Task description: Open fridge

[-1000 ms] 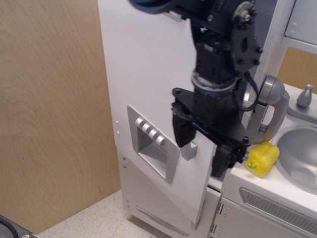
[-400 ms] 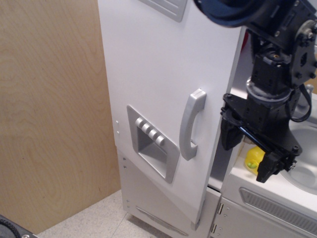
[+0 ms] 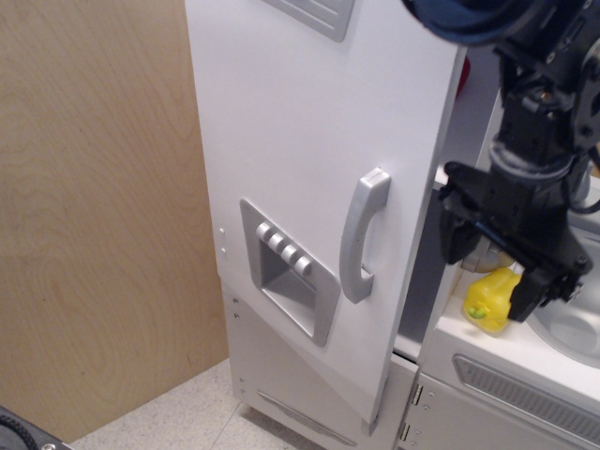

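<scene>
Fridge (image 3: pixel 300 187) door ajar, left of open, empty hand (image 3: pixel 492 272).

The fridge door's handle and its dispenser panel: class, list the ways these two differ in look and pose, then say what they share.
1. The handle stands out from the door as a tall, narrow loop; the dispenser panel is sunk into it as a wide recess.
2. The panel carries a row of four buttons; the handle is plain.
3. The handle sits nearer the door's free edge, the panel nearer the hinge side.

Both are grey, on the same white door.
</scene>
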Robot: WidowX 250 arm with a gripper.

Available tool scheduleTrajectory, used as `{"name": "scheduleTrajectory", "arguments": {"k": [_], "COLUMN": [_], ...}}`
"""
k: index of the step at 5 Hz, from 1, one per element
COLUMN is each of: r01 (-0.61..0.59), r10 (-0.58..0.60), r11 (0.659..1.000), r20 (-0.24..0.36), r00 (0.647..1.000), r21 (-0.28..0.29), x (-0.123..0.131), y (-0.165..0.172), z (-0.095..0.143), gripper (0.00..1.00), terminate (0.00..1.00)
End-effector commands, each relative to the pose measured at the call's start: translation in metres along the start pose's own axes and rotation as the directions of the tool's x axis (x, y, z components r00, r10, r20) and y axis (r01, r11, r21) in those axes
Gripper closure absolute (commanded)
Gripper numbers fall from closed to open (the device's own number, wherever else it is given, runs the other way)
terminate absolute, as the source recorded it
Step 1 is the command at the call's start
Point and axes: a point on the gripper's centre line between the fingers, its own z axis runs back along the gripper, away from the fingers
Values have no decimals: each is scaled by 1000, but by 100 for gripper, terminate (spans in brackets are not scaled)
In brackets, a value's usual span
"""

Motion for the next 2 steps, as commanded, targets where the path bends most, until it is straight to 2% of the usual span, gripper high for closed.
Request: {"name": "scheduleTrajectory", "arguments": {"k": [1,2], "r01": [-63,-83], "r10": [54,79], "r11": [991,988], "r20": [74,36], "r00": [996,996], "r21": [121,127], "x": [-1,-21], "y": [28,36], "z": [28,34], "gripper": [0,0], "terminate": [0,0]}}
